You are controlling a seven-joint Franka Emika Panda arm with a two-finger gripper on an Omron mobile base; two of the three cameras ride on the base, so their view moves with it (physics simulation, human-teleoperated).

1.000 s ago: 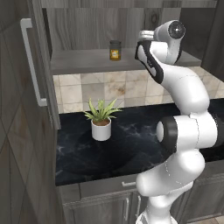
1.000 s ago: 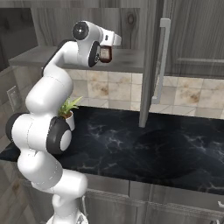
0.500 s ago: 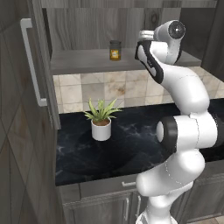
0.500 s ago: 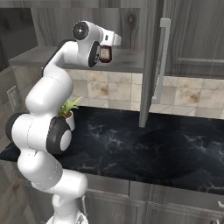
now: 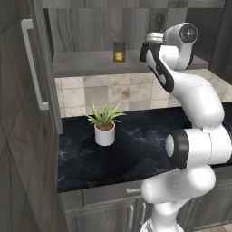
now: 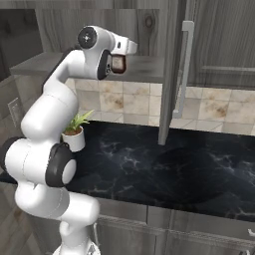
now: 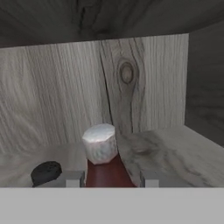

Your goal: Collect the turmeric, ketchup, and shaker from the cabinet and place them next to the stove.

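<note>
The cabinet (image 5: 86, 61) stands open, its grey shelf (image 6: 144, 69) bare to the right. In the hand view the ketchup (image 7: 107, 171), a dark red bottle with a pale cap, stands between my two fingertips, and my gripper (image 7: 113, 178) is shut on it. From the right base the gripper (image 6: 118, 61) holds the ketchup (image 6: 117, 67) just over the shelf. Left of the bottle in the hand view is the dark rounded top of the shaker (image 7: 46, 172). The turmeric (image 5: 119, 52), a short jar with orange contents, stands further left on the shelf. The stove is out of view.
A potted plant (image 5: 105, 128) sits on the black marble counter (image 5: 136, 149) under the shelf. The open cabinet door (image 6: 172, 74) with its bar handle (image 6: 185, 69) juts out over the counter right of the arm. Another door (image 5: 27, 90) stands open at the left.
</note>
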